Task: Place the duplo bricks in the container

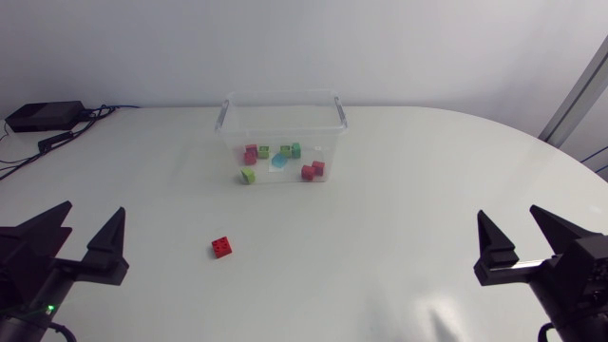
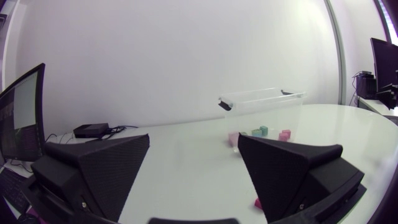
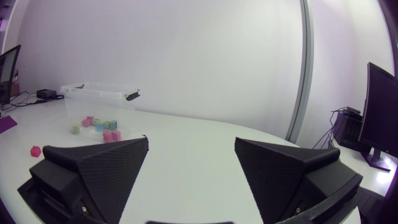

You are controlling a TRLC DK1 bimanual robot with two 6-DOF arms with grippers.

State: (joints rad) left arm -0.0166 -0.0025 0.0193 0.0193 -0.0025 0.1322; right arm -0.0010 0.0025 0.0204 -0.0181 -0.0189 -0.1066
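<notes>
red brick [image 1: 222,247] loose, short of container [image 1: 285,95] | probably light, rigid, slick; pinch its flat sides | left gripper [image 1: 93,211], right gripper [image 1: 510,213] both spread wide, empty

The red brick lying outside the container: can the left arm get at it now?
Probably yes. The red brick lies alone on the table, near the open left gripper, with nothing between them.
</notes>
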